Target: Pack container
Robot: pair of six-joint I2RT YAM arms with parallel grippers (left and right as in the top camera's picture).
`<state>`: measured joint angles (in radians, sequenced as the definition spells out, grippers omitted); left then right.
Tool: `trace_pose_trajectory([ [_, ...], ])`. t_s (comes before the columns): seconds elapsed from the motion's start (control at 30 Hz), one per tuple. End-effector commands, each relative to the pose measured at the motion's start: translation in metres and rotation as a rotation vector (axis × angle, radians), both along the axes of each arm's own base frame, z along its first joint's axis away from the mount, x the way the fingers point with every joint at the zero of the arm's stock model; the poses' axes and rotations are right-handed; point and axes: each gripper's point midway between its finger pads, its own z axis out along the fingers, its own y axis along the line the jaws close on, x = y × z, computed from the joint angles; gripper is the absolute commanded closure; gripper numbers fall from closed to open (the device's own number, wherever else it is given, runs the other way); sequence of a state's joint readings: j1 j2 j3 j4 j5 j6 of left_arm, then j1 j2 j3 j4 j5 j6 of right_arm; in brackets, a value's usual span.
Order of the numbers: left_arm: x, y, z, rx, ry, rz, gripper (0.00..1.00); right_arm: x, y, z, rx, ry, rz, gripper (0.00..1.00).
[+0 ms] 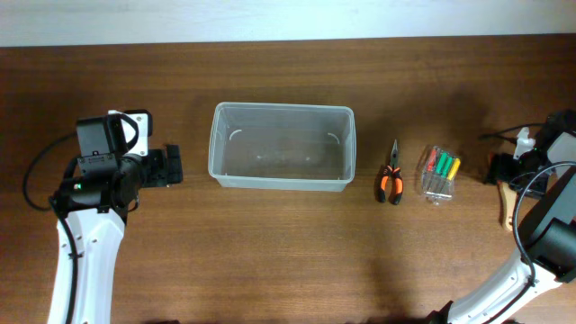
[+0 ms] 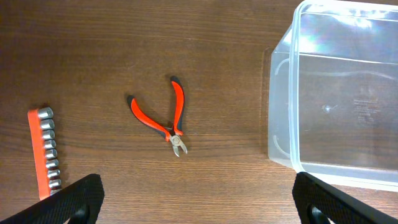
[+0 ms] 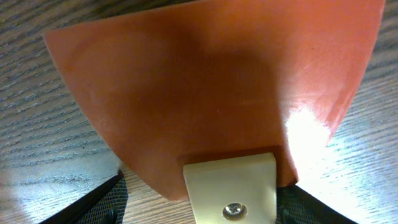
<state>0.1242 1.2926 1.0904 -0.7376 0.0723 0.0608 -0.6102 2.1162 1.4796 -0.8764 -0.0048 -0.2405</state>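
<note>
Straddling an orange flat-bladed scraper (image 3: 211, 81) on the surface (image 1: 288, 261), the right tool (image 3: 208, 196) may or may not be clamped, impossible to tell; the left tool (image 1: 173, 166) gapes apart. The empty container (image 1: 281, 184) sits mid-surface, well away. A loose pinch could drop the blade short.

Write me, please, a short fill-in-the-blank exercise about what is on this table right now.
1. The container has nothing inside it, so it is ____.
2. In the overhead view, the pliers lie between the container and the clear packet of coloured ____.
3. The left gripper holds nothing, and its jaws stand ____.

Missing words: empty; screwdrivers; open.
</note>
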Motion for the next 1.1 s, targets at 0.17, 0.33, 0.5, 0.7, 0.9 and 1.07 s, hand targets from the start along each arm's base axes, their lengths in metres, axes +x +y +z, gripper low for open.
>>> trace_pose_trajectory([
  [0.17, 0.004, -0.001, 0.006, 0.0, -0.017, -0.018, 0.01, -0.02, 0.0, -0.038, -0.026, 0.132, 0.082, 0.19],
  [0.33, 0.004, -0.001, 0.006, 0.0, -0.017, -0.018, 0.01, -0.019, 0.007, -0.038, 0.007, 0.119, 0.072, 0.18],
  [0.5, 0.004, -0.001, 0.006, 0.0, -0.017, -0.018, 0.01, -0.019, 0.011, -0.038, 0.03, 0.116, 0.072, 0.18],
  [0.7, 0.004, -0.001, 0.006, 0.0, -0.017, -0.018, 0.01, -0.025, 0.015, -0.038, 0.049, 0.139, 0.071, 0.14],
  [0.9, 0.004, -0.001, 0.006, 0.0, -0.017, -0.017, 0.01, -0.028, 0.011, -0.038, 0.05, 0.139, 0.069, 0.14],
  [1.07, 0.004, -0.001, 0.006, 0.0, -0.017, -0.017, 0.01, -0.034, -0.003, -0.038, 0.04, 0.127, 0.068, 0.16],
])
